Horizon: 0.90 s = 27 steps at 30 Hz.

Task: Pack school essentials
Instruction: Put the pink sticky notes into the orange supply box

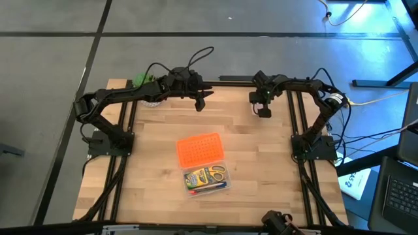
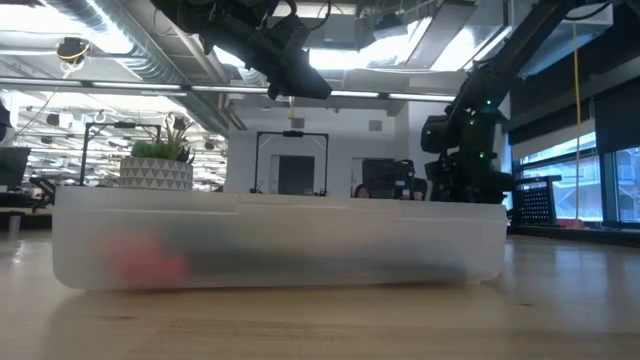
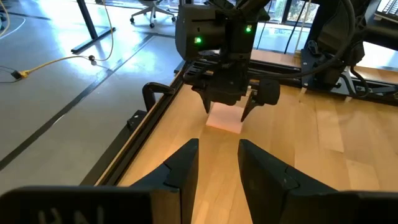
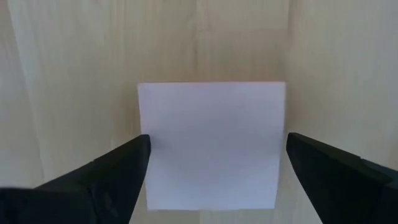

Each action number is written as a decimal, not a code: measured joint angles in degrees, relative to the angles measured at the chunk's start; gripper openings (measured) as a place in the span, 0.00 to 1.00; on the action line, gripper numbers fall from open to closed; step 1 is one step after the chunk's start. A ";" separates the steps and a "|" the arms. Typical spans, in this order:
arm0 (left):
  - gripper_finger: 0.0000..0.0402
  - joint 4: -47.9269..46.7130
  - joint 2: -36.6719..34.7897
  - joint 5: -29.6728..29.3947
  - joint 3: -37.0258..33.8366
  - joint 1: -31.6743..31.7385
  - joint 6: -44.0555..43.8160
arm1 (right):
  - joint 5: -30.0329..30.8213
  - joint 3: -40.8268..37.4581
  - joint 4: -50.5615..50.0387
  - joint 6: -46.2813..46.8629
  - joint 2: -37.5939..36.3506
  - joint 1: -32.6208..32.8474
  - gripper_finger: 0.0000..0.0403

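A pale pink note pad (image 4: 211,146) lies flat on the wooden table near its far edge, toward the right. My right gripper (image 4: 217,155) hangs over it, pointing down and open. One finger stands at each of two opposite sides of the pad (image 3: 224,121). Whether they touch it, I cannot tell. My left gripper (image 3: 219,155) hovers above the table's far middle (image 1: 201,101), with a narrow gap between its fingers and nothing in it. The clear case (image 1: 206,177) near the table's middle holds yellow-handled scissors (image 1: 217,173), a crayon box (image 1: 196,177) and pencils (image 1: 209,188).
The orange perforated lid (image 1: 199,149) lies just beyond the case. A green potted plant (image 2: 160,165) stands at the far left, partly under my left arm. Black frame rails (image 3: 155,106) run along the table's edges. Bare wood lies between the note pad and the case.
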 joint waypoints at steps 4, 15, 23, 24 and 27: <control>0.26 0.01 0.00 0.00 0.00 0.00 0.00 | -0.12 0.84 -0.64 -0.09 -0.02 0.00 0.94; 0.26 -0.01 0.00 0.00 0.00 0.00 0.00 | -1.72 0.86 -0.33 -0.55 -0.12 -0.04 0.94; 0.26 0.00 0.00 0.00 0.00 0.00 0.00 | -1.92 0.64 -0.62 -0.52 1.30 -0.07 0.94; 0.26 -0.01 0.00 0.00 0.00 0.00 0.00 | -1.92 0.66 -0.70 -0.48 1.76 -0.07 0.94; 0.26 0.00 0.00 0.01 0.00 0.00 0.00 | -2.17 0.83 -0.58 -0.35 2.43 -0.07 0.94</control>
